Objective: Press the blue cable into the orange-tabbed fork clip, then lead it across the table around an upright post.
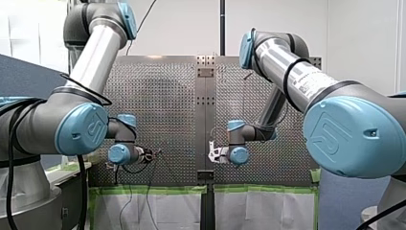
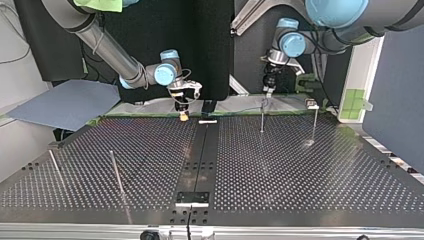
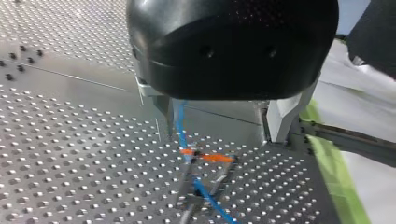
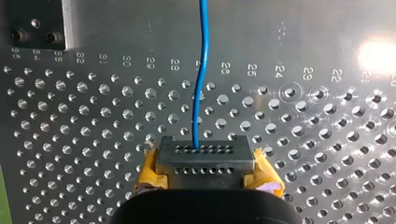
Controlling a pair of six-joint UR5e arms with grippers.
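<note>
In the left wrist view a thin blue cable (image 3: 179, 122) runs down between the metal fingers of my left gripper (image 3: 219, 127), close to one finger (image 3: 163, 105). It drops into the orange-tabbed fork clip (image 3: 205, 158) just below. The fingers stand wide apart, so this gripper is open and hovers right over the clip. In the right wrist view the blue cable (image 4: 201, 79) comes out from between the yellow-padded fingers of my right gripper (image 4: 205, 161), which is shut on it low over the plate. In the top view my right gripper (image 2: 183, 114) is left of my left gripper (image 2: 268, 90).
Thin upright posts stand on the perforated table (image 2: 300, 170): two at the top view's right (image 2: 262, 118) (image 2: 314, 125) and two leaning ones at its left (image 2: 116, 172) (image 2: 55, 167). A small white piece (image 2: 208, 121) lies on the centre seam. Green tape lines the table's edge.
</note>
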